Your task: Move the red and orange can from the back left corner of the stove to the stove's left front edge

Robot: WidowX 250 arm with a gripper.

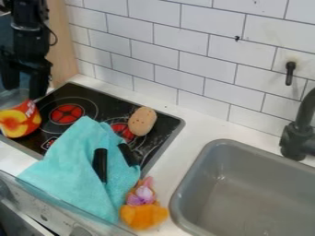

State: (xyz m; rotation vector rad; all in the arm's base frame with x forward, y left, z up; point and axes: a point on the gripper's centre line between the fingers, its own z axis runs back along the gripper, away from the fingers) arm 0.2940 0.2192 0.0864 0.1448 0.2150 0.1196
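Camera view: positioned above the front side of the counter [178, 154], at close range. It faces down at a slant, obliquely toward the tiled wall [154, 53], whose left part lies farther off. Coverage runs from the stove [111, 107] at left to part of the sink [203, 179] at lower right.

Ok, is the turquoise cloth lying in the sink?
No, the turquoise cloth is draped partly over the black stovetop, with the grey sink apart from it on the picture's right.
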